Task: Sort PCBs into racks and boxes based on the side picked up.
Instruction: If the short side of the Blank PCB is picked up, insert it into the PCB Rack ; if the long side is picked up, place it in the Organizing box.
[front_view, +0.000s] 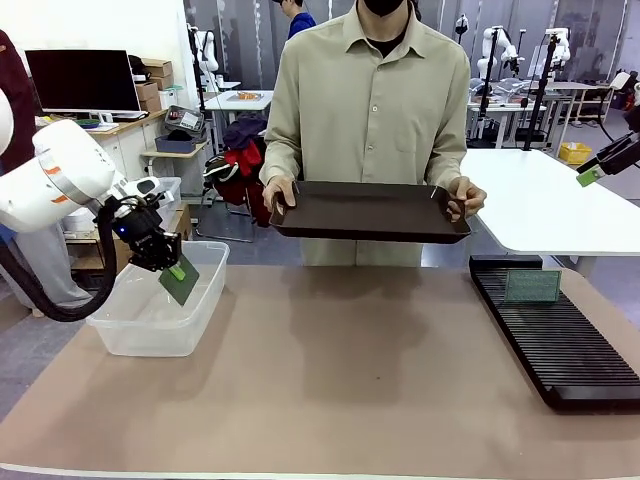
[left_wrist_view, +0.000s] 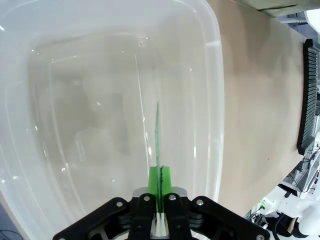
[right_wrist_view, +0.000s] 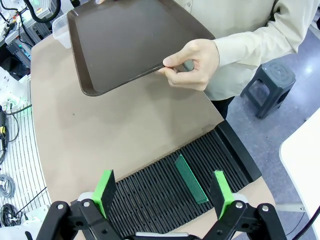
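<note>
We see our left gripper (front_view: 172, 262) clamped on a thin green PCB (front_view: 180, 281), holding it tilted over the clear tub (front_view: 150, 325) at the table's left. A second green PCB (front_view: 532, 286) stands upright on edge in a slot near the far end of the long black rack (front_view: 560, 340) on the right. Our right gripper (right_wrist_view: 165, 195) hangs above that rack, jaws wide apart and empty, while the person holds a dark brown tray (front_view: 370, 212) at the far side.

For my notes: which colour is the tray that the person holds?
Dark brown. The tray shows best in the right wrist view.
</note>
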